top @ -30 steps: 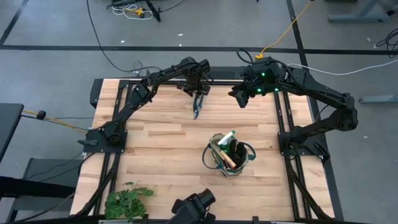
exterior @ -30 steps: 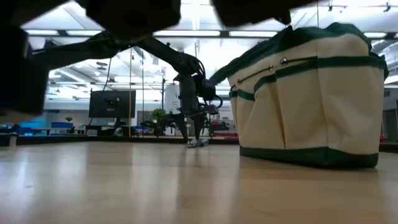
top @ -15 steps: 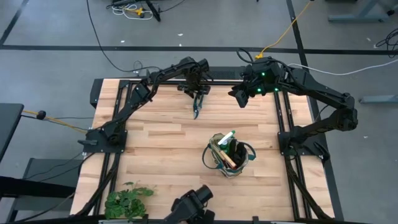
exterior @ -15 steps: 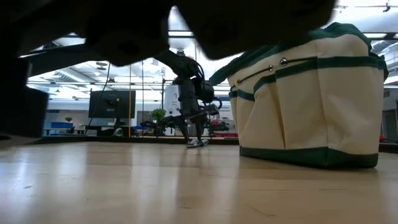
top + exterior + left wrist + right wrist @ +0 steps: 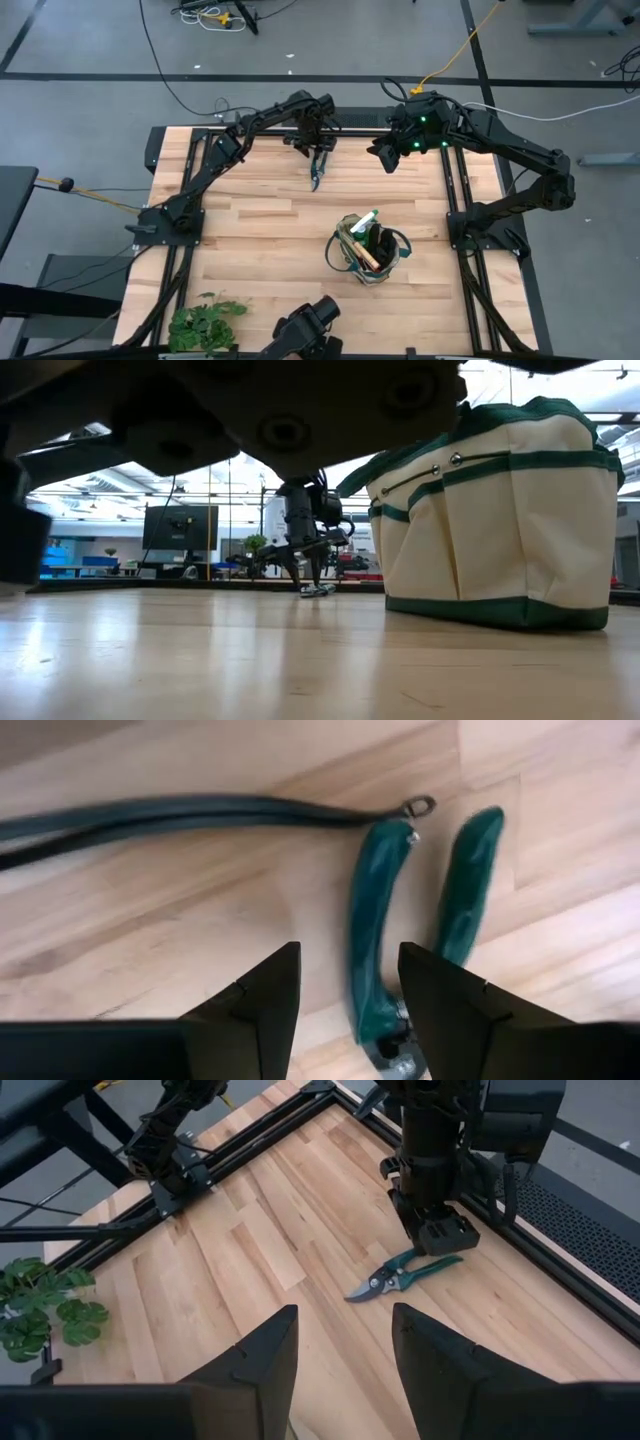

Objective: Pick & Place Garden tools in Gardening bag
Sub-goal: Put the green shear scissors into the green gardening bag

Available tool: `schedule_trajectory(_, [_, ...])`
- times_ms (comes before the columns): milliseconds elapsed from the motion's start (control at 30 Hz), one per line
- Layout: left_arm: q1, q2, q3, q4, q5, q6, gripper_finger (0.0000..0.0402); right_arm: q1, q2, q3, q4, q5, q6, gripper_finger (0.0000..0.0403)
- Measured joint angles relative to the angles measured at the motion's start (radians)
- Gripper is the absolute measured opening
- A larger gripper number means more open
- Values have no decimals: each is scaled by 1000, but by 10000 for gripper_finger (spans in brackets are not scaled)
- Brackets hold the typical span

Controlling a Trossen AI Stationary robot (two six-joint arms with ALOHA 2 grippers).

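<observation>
The pruning shears [image 5: 317,172], with green handles and a metal blade, lie flat on the table near its far edge. They also show in the right wrist view [image 5: 397,1276]. My left gripper [image 5: 319,150] is open just above their handle end, and one handle [image 5: 372,935] lies between its fingers [image 5: 250,1010]. I cannot tell whether they touch it. My right gripper [image 5: 385,160] is open and empty, raised at the far right. The gardening bag [image 5: 370,248] stands upright on its base at the centre right. It holds a spray bottle [image 5: 371,216] and wooden-handled tools [image 5: 360,252].
A leafy plant bunch [image 5: 205,322] lies at the near left corner. A dark device [image 5: 305,335] sits at the near edge and hangs over the low view [image 5: 300,410]. A dark cord [image 5: 200,815] lies on the table beyond the shears. Bare wood lies between the shears and the bag.
The dark device at the near edge has shifted and now covers more of the low view's top. My left gripper has held still over the shears. The shears and the bag have stayed put.
</observation>
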Motion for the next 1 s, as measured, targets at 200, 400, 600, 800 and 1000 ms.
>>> schedule_trajectory(200, [5, 8, 0, -10, 43, 37, 176, 0, 0, 0, 0, 0, 0, 165])
schedule_trajectory(400, [6, 8, 0, 11, 76, 63, 133, 0, 0, 0, 1, 0, 0, 165])
schedule_trajectory(600, [2, 8, 0, 22, 98, 29, 77, 0, 0, 0, 1, 0, 7, 165])
schedule_trajectory(800, [11, 16, 0, 22, 148, 3, 42, 0, 0, 0, 1, -3, 11, 165])
schedule_trajectory(1000, [11, 16, 0, 21, 142, 22, 42, 0, 0, 0, 1, -3, 12, 165])
